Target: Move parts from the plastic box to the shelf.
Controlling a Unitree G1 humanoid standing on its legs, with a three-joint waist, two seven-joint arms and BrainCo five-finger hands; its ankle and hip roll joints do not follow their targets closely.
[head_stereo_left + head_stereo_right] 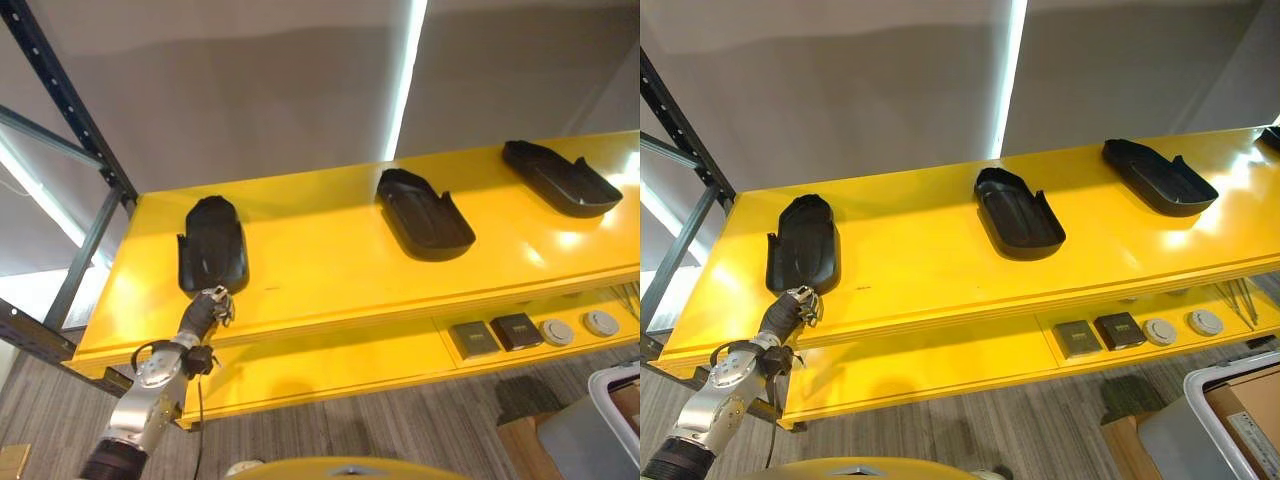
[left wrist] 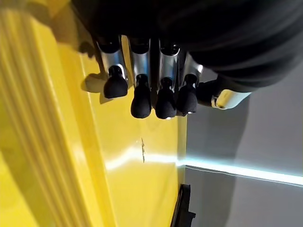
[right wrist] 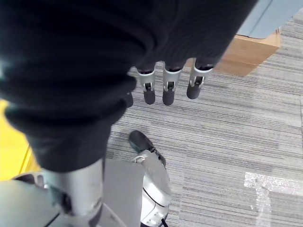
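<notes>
Left hand point(image 1: 210, 305) in the lower left of the head views, raised to the front edge of the yellow shelf point(image 1: 320, 260), fingers point(image 2: 141, 101) relaxed and slightly bent over bare yellow surface, holding nothing. Just above it, a black part point(image 1: 211, 245) flat on the shelf top, its near end close to the fingertips; whether touching cannot be told.

Right hand point(image 3: 165, 80) in its own wrist view, hanging over grey carpet point(image 3: 236, 132), fingers straight and loose, nothing in them, with a corner of a cardboard box point(image 3: 251, 59) beyond.

Further along the shelf, a second black part point(image 1: 424, 214) near the middle of the frame and a third black part point(image 1: 560, 177) at the upper right, each lying open side up and well apart from the others.

On the lower level, at the right, two dark square pieces point(image 1: 495, 335) side by side and two round pale discs point(image 1: 578, 328) beside them.

Grey plastic box point(image 1: 1230, 415) at the lower right corner of the frame, on the floor.
</notes>
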